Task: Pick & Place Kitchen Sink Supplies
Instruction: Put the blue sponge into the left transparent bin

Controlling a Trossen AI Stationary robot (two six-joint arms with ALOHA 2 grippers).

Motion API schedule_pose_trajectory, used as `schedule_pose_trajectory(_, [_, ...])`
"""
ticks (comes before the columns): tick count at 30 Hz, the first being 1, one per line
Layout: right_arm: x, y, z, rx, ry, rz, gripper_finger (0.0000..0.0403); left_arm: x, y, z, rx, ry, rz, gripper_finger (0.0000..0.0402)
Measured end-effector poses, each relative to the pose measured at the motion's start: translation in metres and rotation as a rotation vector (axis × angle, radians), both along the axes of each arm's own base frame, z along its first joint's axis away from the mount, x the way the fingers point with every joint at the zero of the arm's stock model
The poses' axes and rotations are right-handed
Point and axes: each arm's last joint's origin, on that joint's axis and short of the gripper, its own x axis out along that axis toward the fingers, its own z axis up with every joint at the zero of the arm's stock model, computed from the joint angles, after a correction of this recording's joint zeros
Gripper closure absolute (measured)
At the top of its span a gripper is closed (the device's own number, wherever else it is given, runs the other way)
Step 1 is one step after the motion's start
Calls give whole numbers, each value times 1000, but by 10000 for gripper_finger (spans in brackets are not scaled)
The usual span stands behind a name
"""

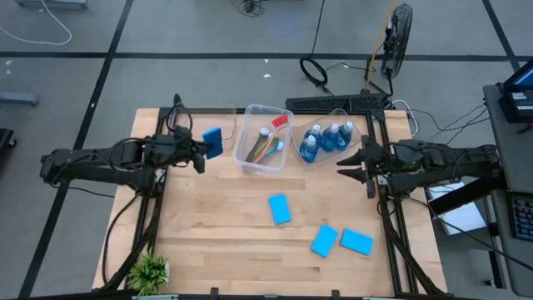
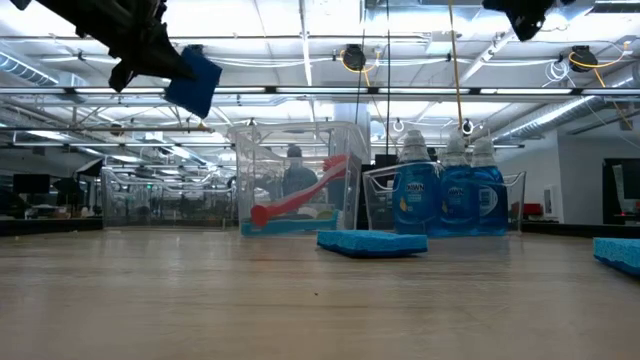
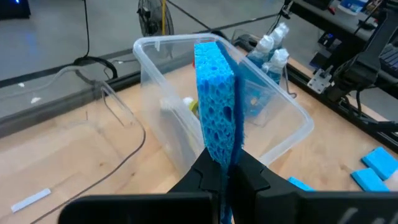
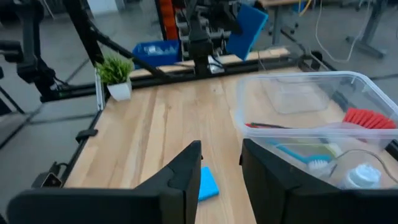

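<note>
My left gripper (image 1: 202, 155) hangs above the table's far left, shut on a flat blue sponge (image 3: 216, 102) just left of the clear bin (image 1: 252, 158) that holds the brushes (image 1: 268, 143). A second clear bin (image 1: 340, 117) beside it holds blue-liquid bottles (image 1: 331, 138). Three more blue sponges (image 1: 280, 209), (image 1: 324, 240), (image 1: 356, 242) lie flat on the wood. My right gripper (image 4: 221, 163) stands open with nothing between its fingers, raised near the table's right side, in front of the bottle bin. My left gripper pinches the sponge's near end (image 3: 222, 157) between its two fingers, one on each broad face. The fingers (image 3: 202, 177) come roughly level from the table's left. The sponge stands on edge beyond the fingertips, lifted clear of the table and bins (image 2: 195, 82).
A small green plant (image 1: 150, 271) stands at the near left corner. Another clear bin (image 3: 112, 106) sits left of the brush bin. Black frame rails (image 1: 391, 225) run along the table's sides. Bare wood lies across the table's middle and near left.
</note>
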Motion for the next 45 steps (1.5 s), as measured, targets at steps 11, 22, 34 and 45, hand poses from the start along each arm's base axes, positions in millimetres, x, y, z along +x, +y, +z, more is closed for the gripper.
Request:
schedule_pose_trajectory(11, [-18, -2, -53, 88, -223, -9, 303, -2, 11, -3, -34, 30, 13, 394])
schedule_pose_trajectory(22, [-41, -5, -67, 126, -343, -7, 304, 13, 39, 21, -8, 389, 35, 394])
schedule_pose_trajectory(34, [-49, -6, -77, 139, -393, -5, 305, 52, 114, 48, 136, 774, 2, 394])
schedule_pose_trajectory(45, [-49, -6, -82, 193, -388, -10, 305, 32, 190, 10, -281, 918, 218, 394])
